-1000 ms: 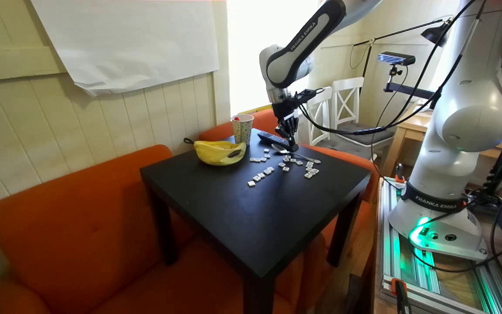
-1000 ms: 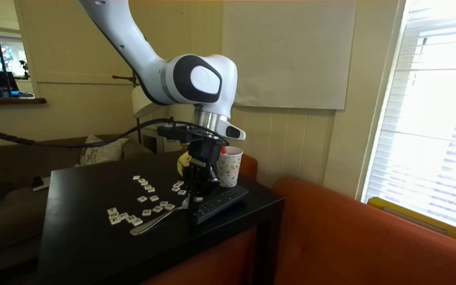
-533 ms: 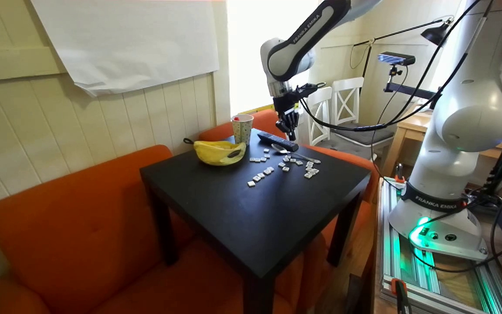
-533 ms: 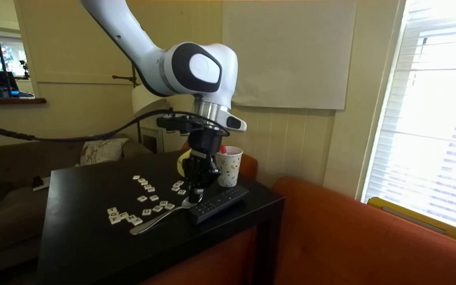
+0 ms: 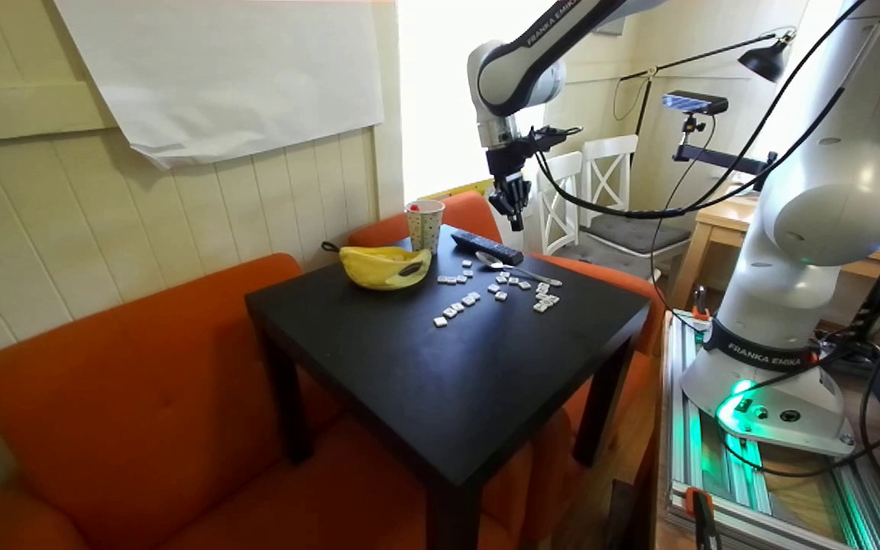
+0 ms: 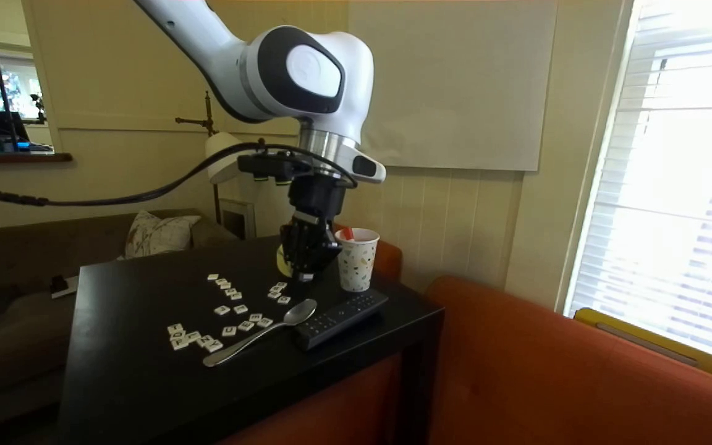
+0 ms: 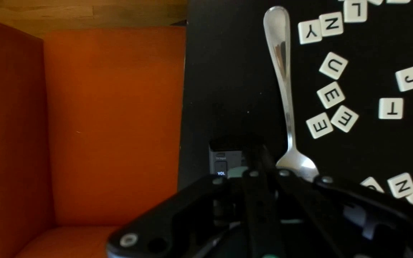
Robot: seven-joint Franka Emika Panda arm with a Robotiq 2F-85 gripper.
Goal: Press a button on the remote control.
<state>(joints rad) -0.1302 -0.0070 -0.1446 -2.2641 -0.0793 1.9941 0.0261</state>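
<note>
The black remote control [image 5: 487,248] lies flat on the dark table [image 5: 425,382], and in an exterior view its buttons face up [image 6: 340,320]. My gripper [image 5: 516,223] is raised above the table, clear of the remote. It also shows in an exterior view [image 6: 304,276], in front of the yellow thing. In the wrist view the fingertips are together with nothing seen between them [image 7: 258,154]. There the gripper hides most of the remote [image 7: 232,159]; only its end with "TV Input" and "VOL" markings shows.
A metal spoon [image 6: 260,337] lies beside the remote. White letter tiles [image 6: 246,326] are scattered beyond it. A patterned paper cup [image 6: 357,266] with something red in it stands near the remote's far end. A yellow banana-shaped holder [image 5: 386,267] stands near the cup. An orange sofa [image 5: 157,397] borders the table.
One second ago the gripper's tip was down at the near end of the remote. It has risen steadily away from it. The remote and spoon show no clear movement.
</note>
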